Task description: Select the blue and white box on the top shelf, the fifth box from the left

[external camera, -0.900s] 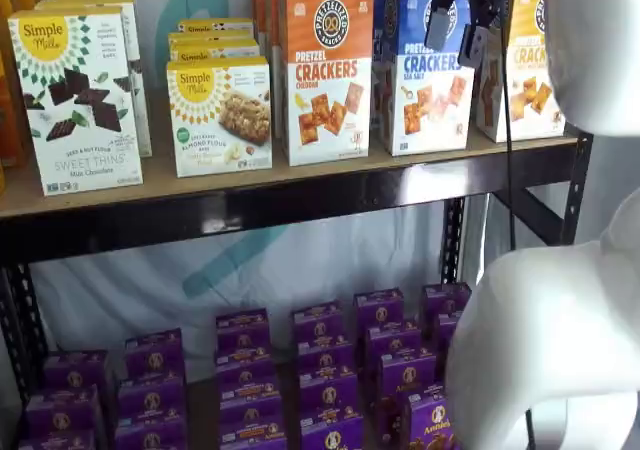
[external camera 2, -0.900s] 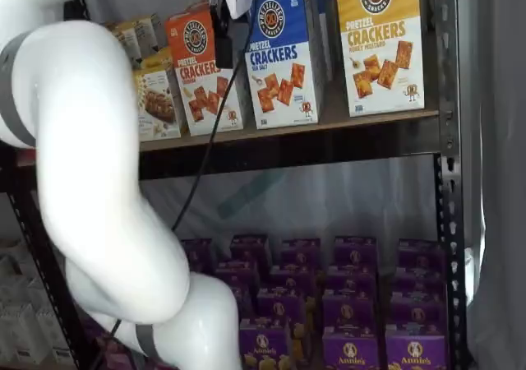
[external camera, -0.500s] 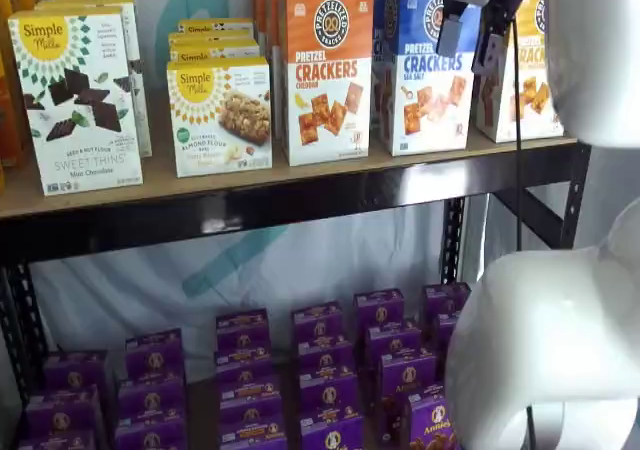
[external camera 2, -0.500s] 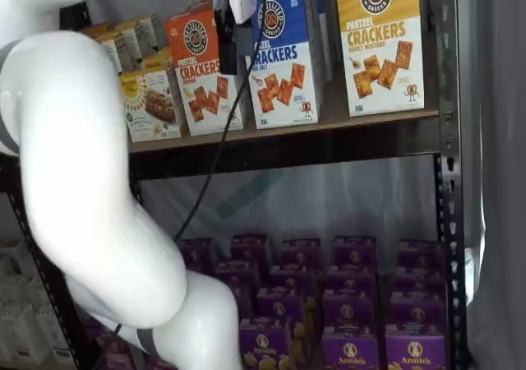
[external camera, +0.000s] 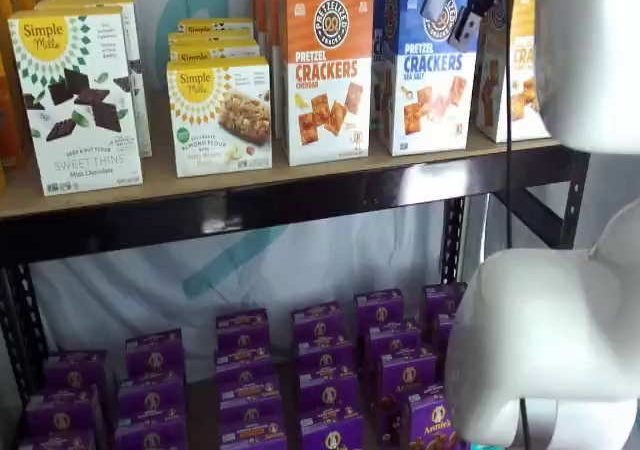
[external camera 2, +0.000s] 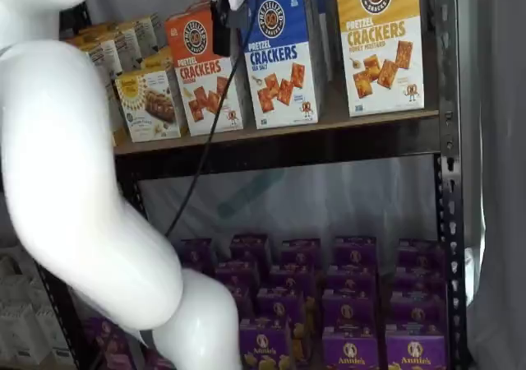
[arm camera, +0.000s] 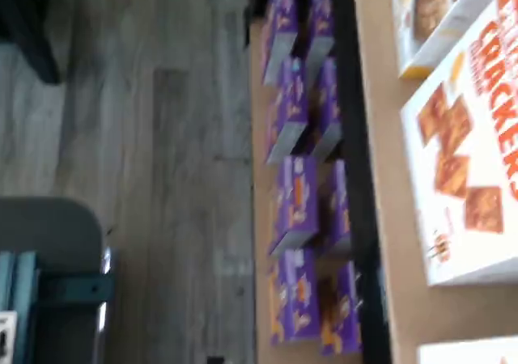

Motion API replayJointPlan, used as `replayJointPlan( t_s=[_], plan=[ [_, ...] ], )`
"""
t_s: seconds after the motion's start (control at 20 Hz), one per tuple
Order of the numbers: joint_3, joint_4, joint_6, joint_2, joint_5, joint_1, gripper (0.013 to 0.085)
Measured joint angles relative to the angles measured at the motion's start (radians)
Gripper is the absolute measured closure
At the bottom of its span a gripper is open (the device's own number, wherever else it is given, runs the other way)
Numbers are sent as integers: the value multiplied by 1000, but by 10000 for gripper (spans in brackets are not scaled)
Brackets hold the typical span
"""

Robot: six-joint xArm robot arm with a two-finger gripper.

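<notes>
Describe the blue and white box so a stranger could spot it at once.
Look at the top shelf, the tan board with a black front rail. Among three tall pretzel cracker boxes, the blue and white box stands between the orange-topped box and the yellow-topped box; only it has a blue upper half.

The blue and white box [external camera: 430, 70] reads "PRETZEL CRACKERS SEA SALT" under a round "PRETZELIZED" logo. Just left of it, the orange-topped box [external camera: 324, 70] reads "PRETZEL CRACKERS" (its flavour line is too small to be sure of), and just right of it the yellow-topped box [external camera 2: 380, 41] reads "PRETZEL CRACKERS HONEY MUSTARD". Further left of it, the snack bar box [external camera: 220, 115] says "Simple Mills" and "ALMOND FLOUR BARS", the tall white box [external camera: 78, 100] says "Simple Mills SWEET THINS", and below it the purple boxes [external camera 2: 351, 349] read "Annie's".
</notes>
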Motion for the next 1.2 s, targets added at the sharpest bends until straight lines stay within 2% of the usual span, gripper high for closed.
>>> replayJointPlan(
  t_s=[0.15,0.4,0.75,1.05,1.2],
  plan=[
    [-9,86,13,1,-42,-29,130],
    [-45,145,38,20,-76,-39,130],
    [-61,136,51,47,-178,-7,130],
    [-95,105,53,109,-260,30,130],
    [-130,79,55,152,-273,48,130]
  ],
)
